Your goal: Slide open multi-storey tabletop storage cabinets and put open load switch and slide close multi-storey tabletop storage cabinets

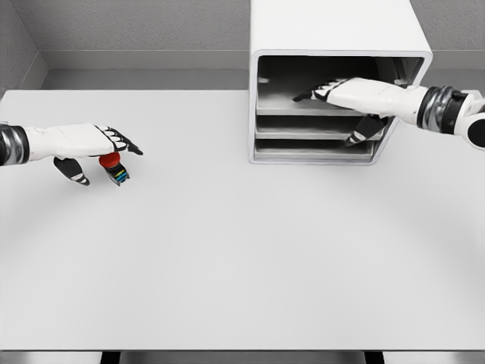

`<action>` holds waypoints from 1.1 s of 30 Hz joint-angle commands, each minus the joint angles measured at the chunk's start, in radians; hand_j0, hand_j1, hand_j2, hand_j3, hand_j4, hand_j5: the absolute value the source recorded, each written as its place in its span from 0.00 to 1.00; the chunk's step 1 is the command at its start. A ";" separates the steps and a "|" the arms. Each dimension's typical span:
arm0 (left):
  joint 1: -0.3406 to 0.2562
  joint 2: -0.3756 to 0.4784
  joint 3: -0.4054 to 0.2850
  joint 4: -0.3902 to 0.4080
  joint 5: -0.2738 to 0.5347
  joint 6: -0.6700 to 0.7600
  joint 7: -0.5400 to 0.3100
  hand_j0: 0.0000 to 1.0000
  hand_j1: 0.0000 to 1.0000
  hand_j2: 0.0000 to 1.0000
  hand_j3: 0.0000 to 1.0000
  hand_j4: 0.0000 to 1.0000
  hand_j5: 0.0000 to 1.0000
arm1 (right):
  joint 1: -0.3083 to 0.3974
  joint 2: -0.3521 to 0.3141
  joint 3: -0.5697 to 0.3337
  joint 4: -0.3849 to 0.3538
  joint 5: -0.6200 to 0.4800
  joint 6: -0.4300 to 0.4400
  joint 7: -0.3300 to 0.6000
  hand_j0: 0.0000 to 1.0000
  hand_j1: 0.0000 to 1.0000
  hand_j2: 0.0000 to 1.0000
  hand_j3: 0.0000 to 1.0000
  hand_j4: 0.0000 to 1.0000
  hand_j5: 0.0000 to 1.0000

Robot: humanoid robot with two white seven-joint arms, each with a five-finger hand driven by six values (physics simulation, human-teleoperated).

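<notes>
My left hand [83,144] hovers flat, fingers extended, over the load switch [114,167] just beneath; my right hand [356,95] reaches, fingers spread, into the cabinet [333,34] on the bench [242,258].

the cabinet [337,45] stands at the table's [227,258] back edge, just right of centre. the switch [115,168] sits on the table at the left, well apart from it, under the left hand [83,142]. the right hand [364,97] reaches into the cabinet's top level.
</notes>
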 commanded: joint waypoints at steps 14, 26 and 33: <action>0.000 0.001 -0.002 -0.002 0.002 0.002 0.000 0.83 0.83 0.83 0.83 0.83 0.83 | -0.003 -0.019 0.085 -0.090 0.039 0.028 0.000 1.00 1.00 1.00 1.00 1.00 1.00; -0.002 0.001 -0.002 -0.010 0.004 0.002 0.000 0.73 0.73 0.73 0.73 0.73 0.73 | 0.084 -0.122 0.016 -0.237 0.029 0.025 0.000 1.00 1.00 1.00 1.00 1.00 1.00; -0.005 0.001 -0.002 -0.011 0.005 0.002 0.000 0.63 0.63 0.63 0.63 0.63 0.63 | 0.132 -0.165 -0.042 -0.266 0.029 0.008 0.000 1.00 1.00 1.00 1.00 1.00 1.00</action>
